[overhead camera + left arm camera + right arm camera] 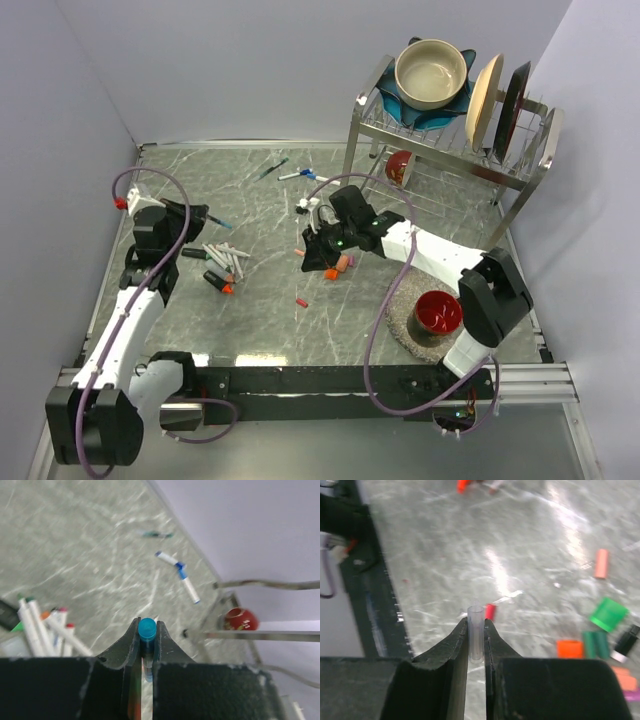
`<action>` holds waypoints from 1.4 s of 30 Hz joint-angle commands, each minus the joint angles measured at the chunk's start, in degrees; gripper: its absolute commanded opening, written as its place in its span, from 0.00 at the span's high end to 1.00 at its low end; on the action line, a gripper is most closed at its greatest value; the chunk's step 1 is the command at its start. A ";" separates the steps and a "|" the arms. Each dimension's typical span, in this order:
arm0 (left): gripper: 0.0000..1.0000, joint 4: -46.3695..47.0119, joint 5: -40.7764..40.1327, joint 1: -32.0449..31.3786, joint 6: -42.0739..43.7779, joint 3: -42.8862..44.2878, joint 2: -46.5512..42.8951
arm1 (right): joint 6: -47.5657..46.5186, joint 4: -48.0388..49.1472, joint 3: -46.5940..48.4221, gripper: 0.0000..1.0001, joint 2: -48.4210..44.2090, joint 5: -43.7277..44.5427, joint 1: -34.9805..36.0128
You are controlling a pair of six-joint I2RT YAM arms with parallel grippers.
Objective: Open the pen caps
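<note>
Pen caps [343,263] loose about worktop [260,320] centre; left claw [147,627] clamping blue-capped pen [147,630], right claw [476,625] clamping clear tube [475,640].

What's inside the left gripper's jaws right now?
A blue-tipped marker, pinched between the fingers of the left gripper. Only its round blue end shows clearly; the barrel below is mostly covered by the fingers.
</note>
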 commanded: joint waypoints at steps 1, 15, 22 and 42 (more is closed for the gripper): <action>0.99 -4.57 3.41 0.73 2.62 -1.01 4.13 | -2.37 -2.09 3.14 1.00 1.65 4.38 -0.62; 0.99 -0.97 7.45 0.90 0.95 -3.65 18.81 | -3.69 -4.90 4.98 1.00 5.26 6.05 -0.62; 0.98 2.01 7.28 0.90 -1.86 -3.13 23.21 | -3.95 -5.34 5.16 1.00 5.52 6.05 -0.62; 0.96 -14.15 6.58 0.90 13.33 6.71 23.74 | -4.39 -6.48 6.04 1.00 6.57 5.53 -0.88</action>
